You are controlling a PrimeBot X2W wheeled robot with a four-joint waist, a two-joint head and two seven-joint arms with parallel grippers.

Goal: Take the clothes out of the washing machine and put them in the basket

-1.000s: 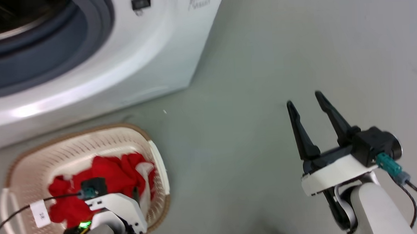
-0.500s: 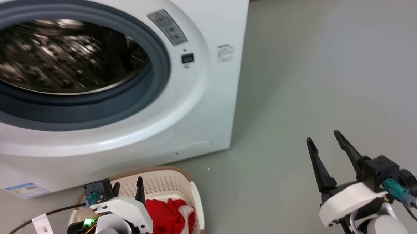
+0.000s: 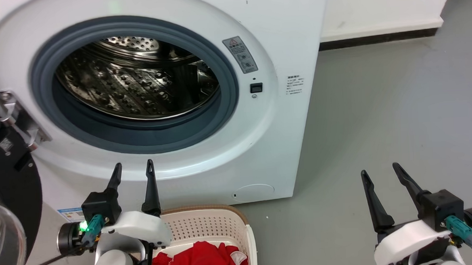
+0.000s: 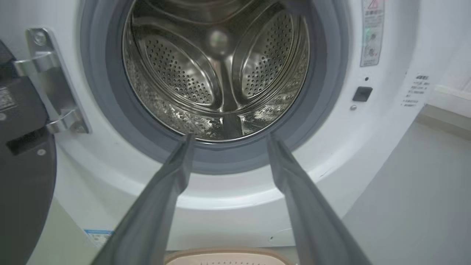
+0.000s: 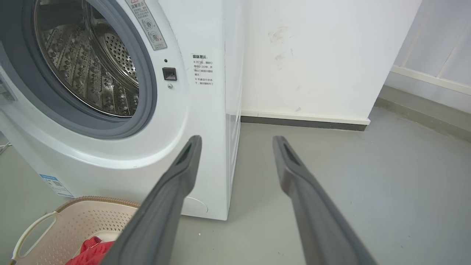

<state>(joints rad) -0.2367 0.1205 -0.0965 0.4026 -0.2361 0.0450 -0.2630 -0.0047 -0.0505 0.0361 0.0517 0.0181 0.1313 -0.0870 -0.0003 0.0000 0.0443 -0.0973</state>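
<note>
Closest to me, both tools are spread wide with nothing in them. The left tool (image 3: 134,163) hangs right above the basket (image 3: 207,209). The right tool (image 3: 379,168) is off to the side over bare floor (image 3: 381,121), well apart from everything.

The clothes (image 3: 202,263) are already down in the basket, a bunched red heap with a bit of white at one edge. There's no real long axis to it, just a lump. The basket itself sits on the floor tight against the foot of the washing machine (image 3: 291,32), below the porthole.

Further back, the left wrist view looks straight between its fingers into the drum (image 4: 220,66), and all I can make out is shiny perforated steel. The lowest front bit hides behind the grey gasket (image 3: 226,108), so I can't swear nothing's tucked there. The door (image 3: 4,189) is swung open on my left.

My read is that we're basically done. If a last check is needed, the left arm is the obvious one. It's lined up with the opening, which lies straight ahead and slightly up from its fingertips, while the right one sits past the machine's corner.
</note>
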